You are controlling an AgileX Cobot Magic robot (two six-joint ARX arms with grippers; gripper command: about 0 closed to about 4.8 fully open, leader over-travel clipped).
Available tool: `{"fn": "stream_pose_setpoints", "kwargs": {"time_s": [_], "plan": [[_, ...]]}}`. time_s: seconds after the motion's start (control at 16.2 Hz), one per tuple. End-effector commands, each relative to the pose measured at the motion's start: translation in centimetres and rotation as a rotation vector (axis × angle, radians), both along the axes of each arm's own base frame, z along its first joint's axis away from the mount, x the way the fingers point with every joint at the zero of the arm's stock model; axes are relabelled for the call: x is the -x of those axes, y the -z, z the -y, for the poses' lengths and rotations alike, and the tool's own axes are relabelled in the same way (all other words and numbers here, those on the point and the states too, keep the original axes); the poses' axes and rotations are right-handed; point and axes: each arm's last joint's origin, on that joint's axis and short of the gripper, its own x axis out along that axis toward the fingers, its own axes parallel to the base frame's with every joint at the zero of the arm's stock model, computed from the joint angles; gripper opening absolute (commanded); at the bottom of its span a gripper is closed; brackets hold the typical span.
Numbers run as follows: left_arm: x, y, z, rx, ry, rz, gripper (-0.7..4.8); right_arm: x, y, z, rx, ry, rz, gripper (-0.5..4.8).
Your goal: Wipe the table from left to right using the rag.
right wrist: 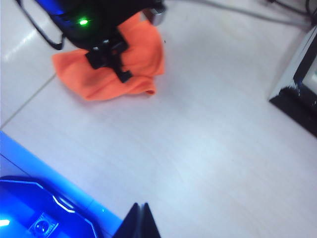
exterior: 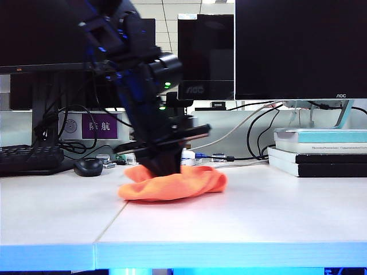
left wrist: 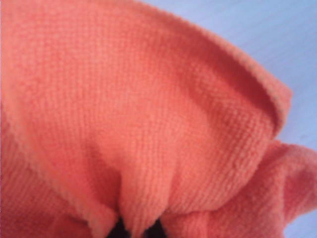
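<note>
1. At the far left of the bench (exterior: 51,206) sit a black keyboard (exterior: 28,157) and a small mouse (exterior: 88,167), well clear of the work.
2. Just right of the bench seam, the left gripper (exterior: 163,167) points down into the rag (exterior: 175,184), its jaws clamped on a pinched fold of cloth. The left wrist view shows the fabric puckering into the dark tips.
3. The rag is soft, light and limp — a fuzzy weave that bunches rather than lies flat. Judged from this, a pinch on a raised fold near the middle is the sensible hold, since an edge grip would likely let it trail.
4. Its crumpled heap lies flat on the bench, long axis running left to right, well back from the front edge.
5. The right gripper (right wrist: 140,221) hangs over the near bench edge, well apart from the rag — jaws together, empty.
6. Stacked books (exterior: 321,152) stand at the far right.
</note>
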Motion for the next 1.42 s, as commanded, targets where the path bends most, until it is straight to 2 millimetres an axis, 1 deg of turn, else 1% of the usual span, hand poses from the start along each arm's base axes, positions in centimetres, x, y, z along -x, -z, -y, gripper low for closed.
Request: {"fn": "stream_pose_setpoints", "kwargs": {"time_s": [0.06,0.19,0.43,0.62,0.8,1.23,1.42], "plan": [[0.9,2.3,1.4,-0.049,0.042,-0.103,-0.06,0.3,-0.1,0.4,-0.005,0.048,-0.006,-0.04],[1.0,2.4,2.3,-0.049,0.06,-0.102,-0.06,0.5,-0.1,0.9,-0.035,0.161,-0.035,-0.04],[1.6,2.6,4.5,-0.052,0.107,-0.102,-0.06,0.6,0.0,2.1,0.059,0.248,-0.041,-0.04],[1.8,2.5,5.9,-0.041,0.138,-0.113,-0.06,0.6,0.2,2.6,0.092,0.276,-0.07,-0.04],[2.6,2.4,7.8,-0.022,0.179,-0.087,-0.06,0.8,0.3,2.9,0.116,0.302,-0.078,-0.04],[2.8,3.0,9.6,-0.008,0.206,-0.089,-0.06,0.8,0.4,2.9,0.114,0.311,-0.083,-0.04],[2.5,2.6,11.1,0.016,0.224,-0.079,-0.06,0.8,0.4,2.9,0.109,0.318,-0.084,-0.04]]}}
